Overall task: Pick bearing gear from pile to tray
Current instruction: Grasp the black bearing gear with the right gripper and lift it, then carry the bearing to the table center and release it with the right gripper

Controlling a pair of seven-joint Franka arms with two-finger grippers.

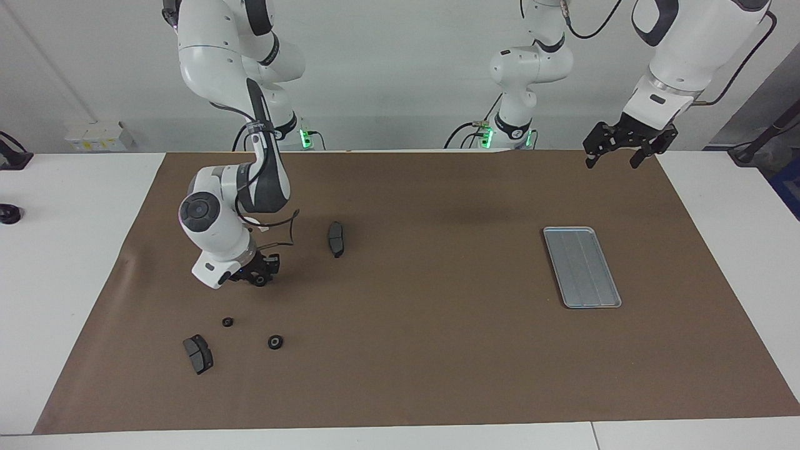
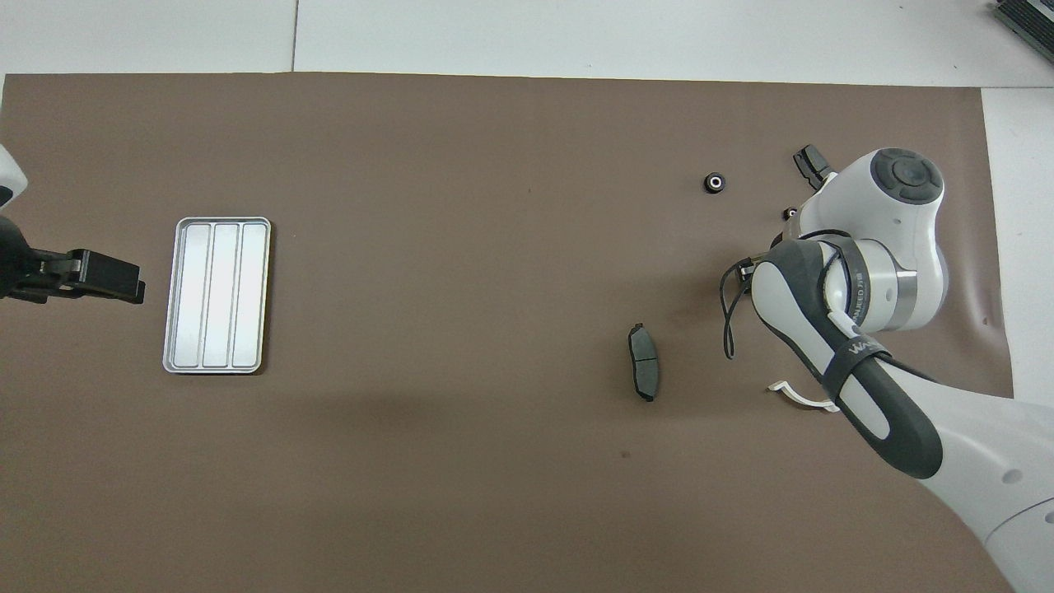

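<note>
The pile lies at the right arm's end of the brown mat. It has two small black gears [image 1: 275, 342] [image 1: 228, 322], a dark brake pad [image 1: 198, 353] beside them, and a second brake pad [image 1: 336, 239] nearer the robots. A white half-ring bracket [image 2: 797, 397] shows partly beside the right arm. My right gripper [image 1: 259, 274] hangs low over the mat, above the pile; the overhead view hides it under the arm. The silver grooved tray [image 1: 581, 267] lies empty toward the left arm's end. My left gripper [image 1: 614, 161] waits raised and open over the mat's edge, apart from the tray [image 2: 217, 295].
The brown mat [image 1: 437, 350] covers most of the white table. A small black object [image 1: 9, 214] sits on the bare table past the mat at the right arm's end.
</note>
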